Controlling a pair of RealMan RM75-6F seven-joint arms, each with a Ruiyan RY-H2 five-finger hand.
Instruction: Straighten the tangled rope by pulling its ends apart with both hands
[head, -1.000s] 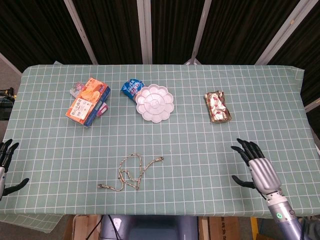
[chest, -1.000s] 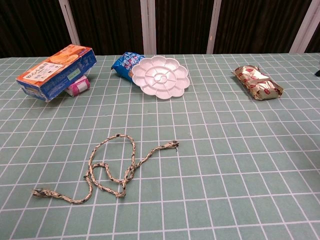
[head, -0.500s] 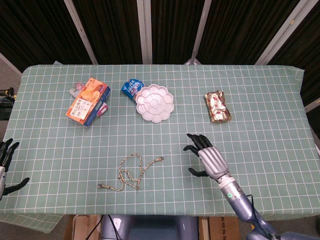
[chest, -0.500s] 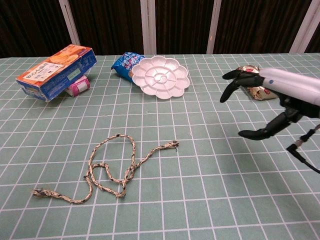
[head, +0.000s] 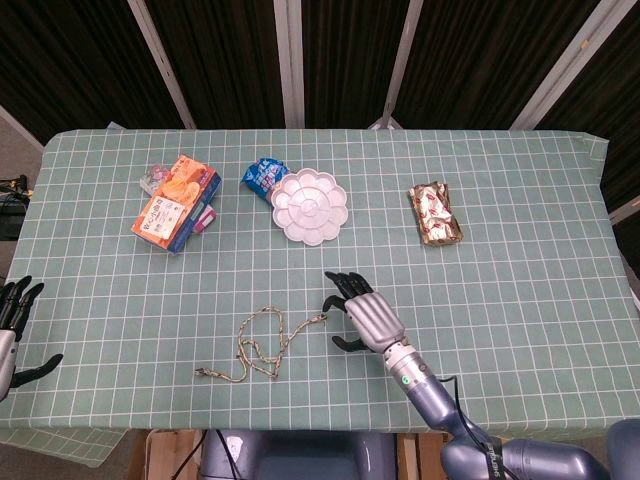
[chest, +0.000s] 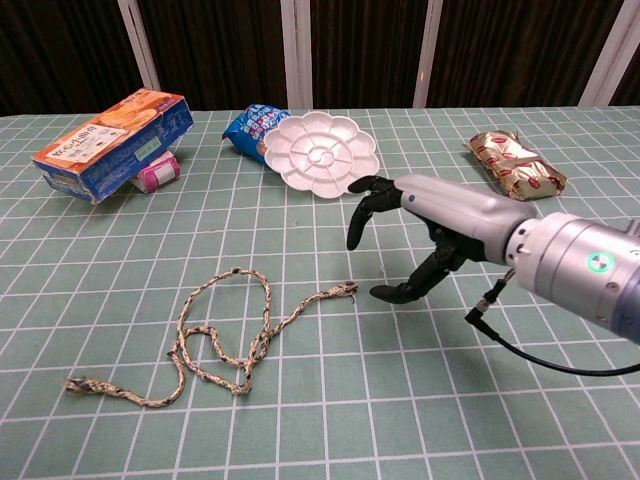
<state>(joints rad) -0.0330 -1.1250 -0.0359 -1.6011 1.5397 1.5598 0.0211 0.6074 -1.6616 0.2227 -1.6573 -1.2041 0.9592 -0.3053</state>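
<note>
I see the rope (head: 262, 344) lying loose on the green checked cloth of the desk (head: 520, 260), near the front edge and left of centre. It forms a tangled loop in its middle. One frayed end points to the front left; the other end (chest: 343, 290) points to the right.

My right hand (head: 362, 314) is above the desk just beside that right end of the rope. Its fingers (chest: 360, 215) are spread and curved downward and its thumb is extended beneath them, with nothing between them. The hand is released and holds nothing. In the chest view the thumb tip sits just to the right of the rope end; I cannot tell whether it touches the rope.

My left hand (head: 14, 325) appears only at the left edge of the head view, above the left front part of the desk and well apart from the rope. Its fingers are apart and it holds nothing.

Along the far half of the desk I see, from left to right: an orange and blue box (head: 177, 201) resting tilted on a small pink item (chest: 156, 171), a blue packet (head: 261, 173) touching a white flower-shaped palette (head: 309, 205), and a gold and red wrapped package (head: 435, 212).
</note>
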